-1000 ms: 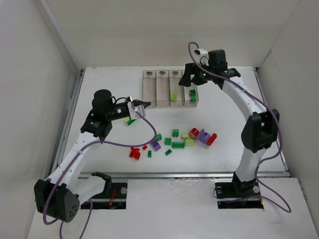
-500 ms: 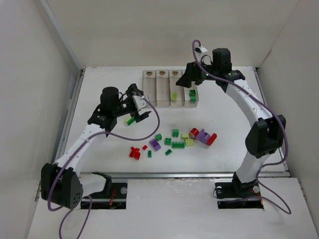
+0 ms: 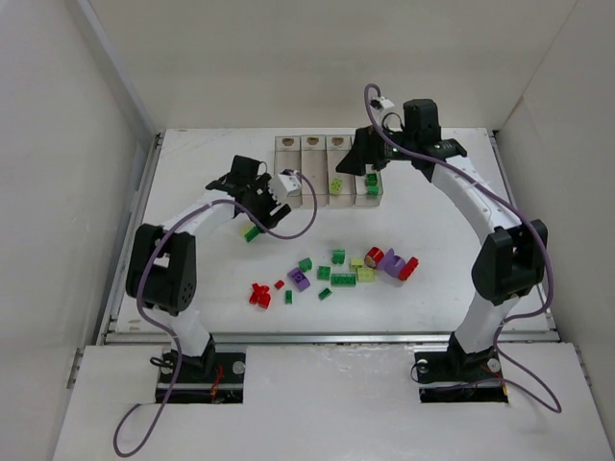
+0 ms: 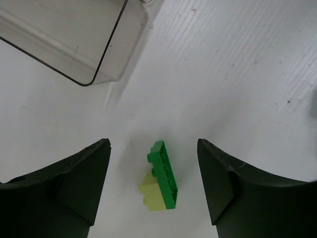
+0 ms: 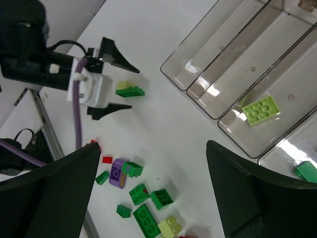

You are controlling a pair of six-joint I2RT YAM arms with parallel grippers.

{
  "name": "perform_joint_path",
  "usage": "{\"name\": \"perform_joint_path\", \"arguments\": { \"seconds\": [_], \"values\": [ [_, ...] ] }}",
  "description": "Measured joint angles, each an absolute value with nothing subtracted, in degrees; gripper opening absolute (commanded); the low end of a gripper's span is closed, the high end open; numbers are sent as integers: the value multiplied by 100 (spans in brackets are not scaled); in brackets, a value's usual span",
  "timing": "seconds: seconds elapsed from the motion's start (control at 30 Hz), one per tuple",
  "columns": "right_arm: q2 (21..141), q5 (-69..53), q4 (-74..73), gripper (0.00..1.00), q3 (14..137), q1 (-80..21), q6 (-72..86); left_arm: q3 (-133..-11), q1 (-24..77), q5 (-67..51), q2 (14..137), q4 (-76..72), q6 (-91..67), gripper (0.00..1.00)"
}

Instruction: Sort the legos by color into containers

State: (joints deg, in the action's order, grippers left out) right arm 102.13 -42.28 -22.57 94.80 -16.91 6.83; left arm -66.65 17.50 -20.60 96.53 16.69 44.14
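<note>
A green lego stuck to a yellow-green one lies on the table, left of the main scatter, the pair also showing from above. My left gripper hovers over it, open, a finger on either side and neither touching. The same gripper sits just in front of the containers. My right gripper is open and holds nothing, up over the right end of the bins. One bin holds a yellow-green lego, the end bin a green one.
Loose legos lie in a band across the table's middle: green ones, a purple one, red ones at the left, and a red and purple cluster at the right. A bin corner is close to my left gripper.
My left arm has swung round so its gripper points down over the green and yellow-green lego, and its jaws went from shut to open. The right arm has hardly moved.
</note>
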Motion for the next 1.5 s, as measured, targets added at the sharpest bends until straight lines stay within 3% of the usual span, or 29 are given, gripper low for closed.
{"name": "perform_joint_path", "arguments": {
  "seconds": [0.17, 0.5, 0.57, 0.83, 1.03, 1.13, 1.3, 1.5],
  "values": [
    [10250, -4224, -2259, 93, 9465, -1747, 681, -7052, 1721, -1997, 10130, 1946, 4495, 52],
    [10259, -4200, -2274, 93, 9389, -1772, 639, -7190, 1719, -1728, 10444, 2689, 4560, 51],
    [10259, -4200, -2274, 93, 9389, -1772, 639, -7223, 1719, -1675, 10532, 2764, 4554, 46],
    [10259, -4193, -2279, 93, 9389, -1772, 635, -7437, 1719, -1516, 10945, 2910, 4410, 3],
    [10259, -4136, -2322, 93, 9389, -1772, 622, -7695, 1688, -1592, 10943, 3046, 4053, 0],
    [10243, -4014, -2362, 93, 9369, -1772, 611, -8272, 1483, -1876, 10940, 3201, 3345, 0],
    [9955, -3715, -2276, 93, 9109, -1800, 600, -9623, 440, -2838, 10755, 2576, 751, 0],
    [9131, -3173, -1494, 93, 8674, -2257, 779, -9627, -408, -3544, 9915, 775, -2777, 0]
  ]
}}
